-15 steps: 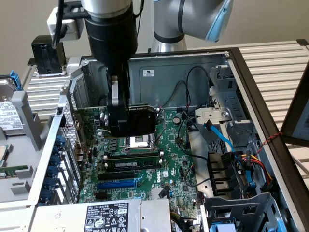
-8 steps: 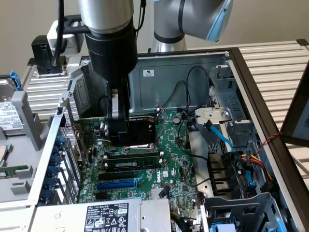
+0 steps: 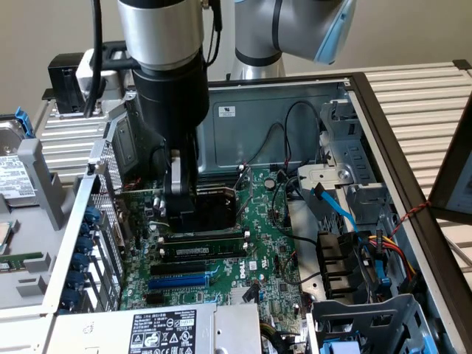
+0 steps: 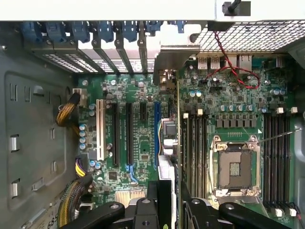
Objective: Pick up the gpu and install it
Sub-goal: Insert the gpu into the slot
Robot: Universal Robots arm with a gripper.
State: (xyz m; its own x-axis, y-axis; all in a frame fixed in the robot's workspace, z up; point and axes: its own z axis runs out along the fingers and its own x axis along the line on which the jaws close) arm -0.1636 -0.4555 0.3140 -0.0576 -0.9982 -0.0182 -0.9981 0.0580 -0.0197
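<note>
A: Item: gpu [image 3: 214,210]. Location?
B: Held over the motherboard [image 3: 269,243], inside the open case [image 3: 251,110], black shroud visible.
A: Fingers [image 3: 175,173]: state?
B: Clamped on the gpu; card carried edge-down, silver bracket [image 4: 174,55] turned toward the rear slot covers [image 4: 102,47].
A: Seated in a slot?
B: No; card edge is still above the board.

A plain beige wall [image 3: 44,29] fills the frame's upper left; a pale ribbed metal tabletop [image 3: 413,96] spans the upper right.
</note>
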